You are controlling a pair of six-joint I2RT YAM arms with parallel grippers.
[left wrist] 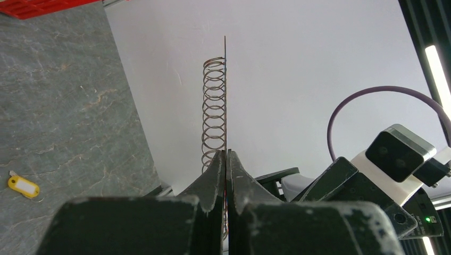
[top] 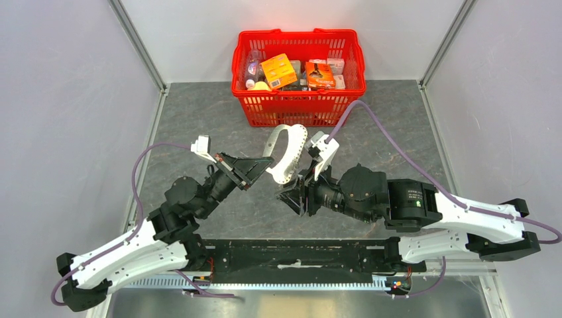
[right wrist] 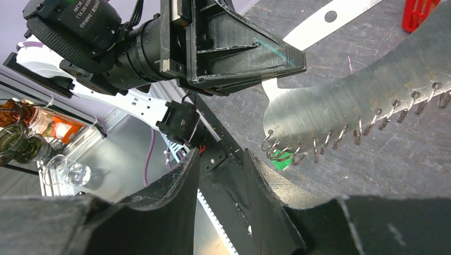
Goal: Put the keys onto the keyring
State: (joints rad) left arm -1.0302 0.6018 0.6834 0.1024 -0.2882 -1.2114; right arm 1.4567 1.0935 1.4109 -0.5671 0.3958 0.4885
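The keyring is a pale smooth strap [top: 286,142] curled into a loop, with a row of thin metal rings [right wrist: 340,139] along one edge. My left gripper [top: 268,165] is shut on the strap's lower end and holds it above the table; in the left wrist view the strap stands edge-on out of the closed jaws with the rings [left wrist: 214,106] beside it. A bright green key tag [right wrist: 282,158] shows among the end rings; whether it hangs on one I cannot tell. The yellow key [left wrist: 23,187] lies on the table. My right gripper [right wrist: 222,156] stands open just right of the strap's end, nothing between its fingers.
A red basket [top: 298,73] full of packaged goods stands at the back of the dark stone-patterned table [top: 199,126], just behind the strap. White walls close in both sides. The black arm-base rail [top: 298,255] runs along the near edge.
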